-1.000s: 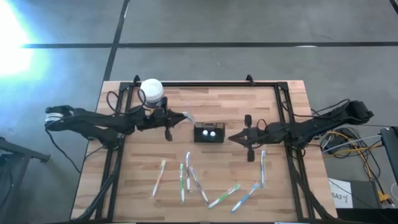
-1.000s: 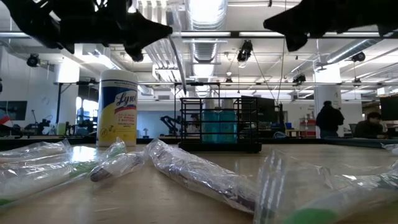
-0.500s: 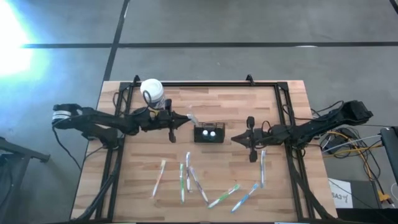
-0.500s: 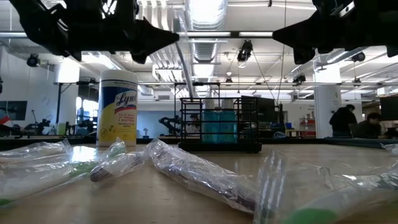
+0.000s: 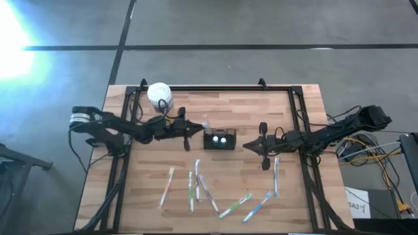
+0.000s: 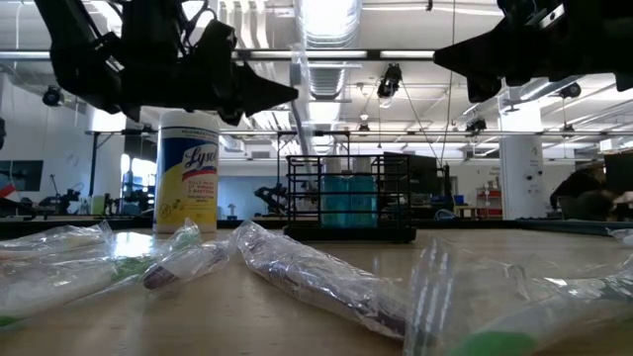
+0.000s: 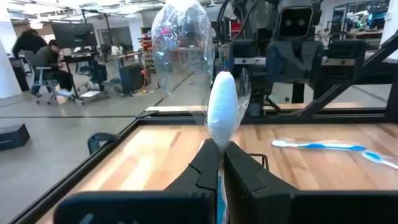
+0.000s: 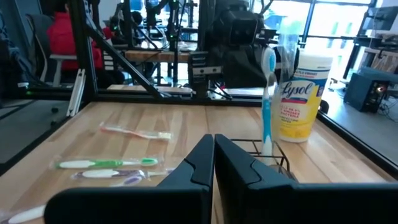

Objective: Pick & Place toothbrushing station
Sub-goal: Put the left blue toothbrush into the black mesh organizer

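The toothbrushing station (image 5: 219, 140) is a small black wire box standing on the wooden table, also seen in the low view (image 6: 351, 198). My left gripper (image 5: 194, 128) hovers level just left of it, shut on a clear-wrapped blue toothbrush (image 8: 268, 93). The brush stands nearly upright, and its lower end (image 6: 296, 143) hangs just above the station's left rim. My right gripper (image 5: 246, 145) is shut on nothing, level, right of the station. Several wrapped toothbrushes (image 5: 196, 189) lie flat on the near half of the table. My left gripper pinches the wrapped toothbrush's handle (image 7: 220, 144) between its two fingertips (image 7: 205, 155). The fingers come level from the table's left and lie across the brush. The brush is lifted clear and nearly upright, its head and loose wrapper (image 7: 183, 43) above the fingers, the rest hanging below.
A white-lidded jar with a yellow label (image 5: 160, 95) stands at the far left, behind my left arm. A black frame rail (image 5: 215, 89) runs around the table's far edge and sides. Loose toothbrushes (image 5: 276, 175) also lie near my right arm. People sit in the room beyond the table.
My left gripper has moved toward the table's right, toward the station, and sunk a little, carrying the toothbrush, which stays nearly upright. My right gripper has sunk slightly and stays shut.
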You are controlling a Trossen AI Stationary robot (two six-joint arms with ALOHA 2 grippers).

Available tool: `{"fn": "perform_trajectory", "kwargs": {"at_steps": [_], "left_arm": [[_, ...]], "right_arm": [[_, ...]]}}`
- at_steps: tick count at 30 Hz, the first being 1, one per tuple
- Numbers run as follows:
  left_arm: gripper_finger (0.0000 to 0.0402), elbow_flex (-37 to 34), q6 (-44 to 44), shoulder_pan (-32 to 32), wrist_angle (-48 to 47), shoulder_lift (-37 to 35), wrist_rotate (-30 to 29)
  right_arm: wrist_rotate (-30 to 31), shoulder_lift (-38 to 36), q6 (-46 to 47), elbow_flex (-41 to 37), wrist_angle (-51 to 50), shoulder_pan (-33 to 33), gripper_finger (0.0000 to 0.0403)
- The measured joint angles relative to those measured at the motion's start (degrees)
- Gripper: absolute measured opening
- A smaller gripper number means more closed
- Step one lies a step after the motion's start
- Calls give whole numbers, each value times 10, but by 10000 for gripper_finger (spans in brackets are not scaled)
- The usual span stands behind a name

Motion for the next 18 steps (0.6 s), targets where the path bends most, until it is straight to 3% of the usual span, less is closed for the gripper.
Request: {"fn": "perform_trajectory", "kwargs": {"at_steps": [9,18], "left_arm": [[8,21,0,0,19,72,-6],[9,25,-4,3,20,93,-17]], "right_arm": [[0,0,-7,0,2,0,8],[-1,0,-15,0,2,0,8]]}}
